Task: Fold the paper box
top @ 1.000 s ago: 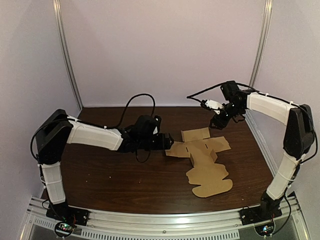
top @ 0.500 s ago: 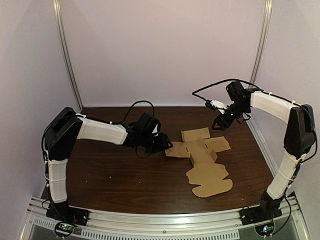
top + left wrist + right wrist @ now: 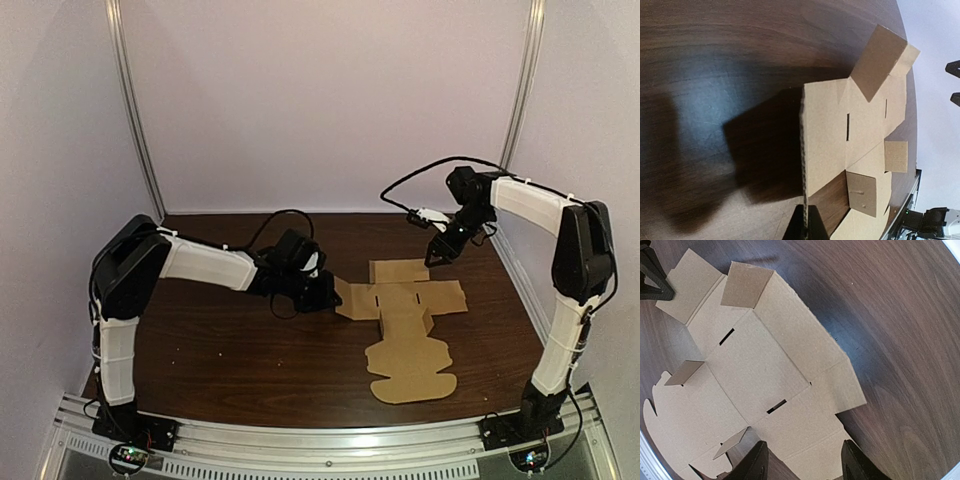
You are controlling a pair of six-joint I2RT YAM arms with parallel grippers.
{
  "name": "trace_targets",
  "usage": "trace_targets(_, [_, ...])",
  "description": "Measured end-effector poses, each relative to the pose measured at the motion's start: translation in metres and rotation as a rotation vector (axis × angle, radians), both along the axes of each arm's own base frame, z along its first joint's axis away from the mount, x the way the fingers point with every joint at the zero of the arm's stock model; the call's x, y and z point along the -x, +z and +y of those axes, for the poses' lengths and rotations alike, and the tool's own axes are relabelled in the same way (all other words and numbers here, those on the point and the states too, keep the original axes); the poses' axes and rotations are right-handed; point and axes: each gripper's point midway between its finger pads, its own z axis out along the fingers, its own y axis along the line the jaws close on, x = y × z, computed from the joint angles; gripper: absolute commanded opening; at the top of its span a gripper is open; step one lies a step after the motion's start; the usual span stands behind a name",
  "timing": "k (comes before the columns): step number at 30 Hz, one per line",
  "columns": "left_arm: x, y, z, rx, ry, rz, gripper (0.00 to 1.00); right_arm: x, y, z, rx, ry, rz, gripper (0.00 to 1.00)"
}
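Dark wood table (image 3: pixel 200 350), lilac walls (image 3: pixel 330 100) — left gripper (image 3: pixel 328 295) pinches the paper box (image 3: pixel 405 300), right gripper (image 3: pixel 437 258) gapes.

Soft even light is filling the top view; glare is streaking the front rail (image 3: pixel 370 441); left wrist view: cardboard (image 3: pixel 830 135) is casting a heavy, blurred shadow on the worktop (image 3: pixel 705 90); wrist-view edges are bowing.

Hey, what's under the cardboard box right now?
Dark wooden table. By the left gripper, a raised flap of the cardboard box shows shadowed tabletop beneath; elsewhere the sheet covers everything.
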Motion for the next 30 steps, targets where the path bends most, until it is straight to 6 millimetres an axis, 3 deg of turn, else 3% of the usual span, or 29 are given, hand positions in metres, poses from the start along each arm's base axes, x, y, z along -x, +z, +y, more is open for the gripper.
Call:
trace_targets(5, [0.005, 0.003, -0.001, -0.001, -0.092, -0.036, 0.0, 0.005, 0.013, 0.006, -0.021, 0.062, 0.027, 0.51])
trace_targets(11, [0.021, 0.015, 0.019, -0.117, -0.249, -0.126, 0.0, 0.015, 0.028, 0.014, -0.069, 0.106, 0.095, 0.53])
trace_targets(16, [0.023, 0.032, 0.03, -0.177, -0.319, -0.216, 0.0, 0.028, 0.021, 0.015, -0.081, 0.114, 0.181, 0.53])
trace_targets(22, [0.022, 0.037, 0.035, -0.209, -0.35, -0.267, 0.0, 0.031, 0.001, 0.024, -0.13, 0.104, 0.29, 0.52])
trace_targets(26, [0.022, 0.036, 0.036, -0.215, -0.355, -0.272, 0.0, 0.033, -0.013, 0.028, -0.145, 0.086, 0.355, 0.44])
trace_targets(30, [0.023, 0.035, 0.039, -0.223, -0.351, -0.274, 0.0, 0.035, -0.02, 0.031, -0.146, 0.075, 0.391, 0.28])
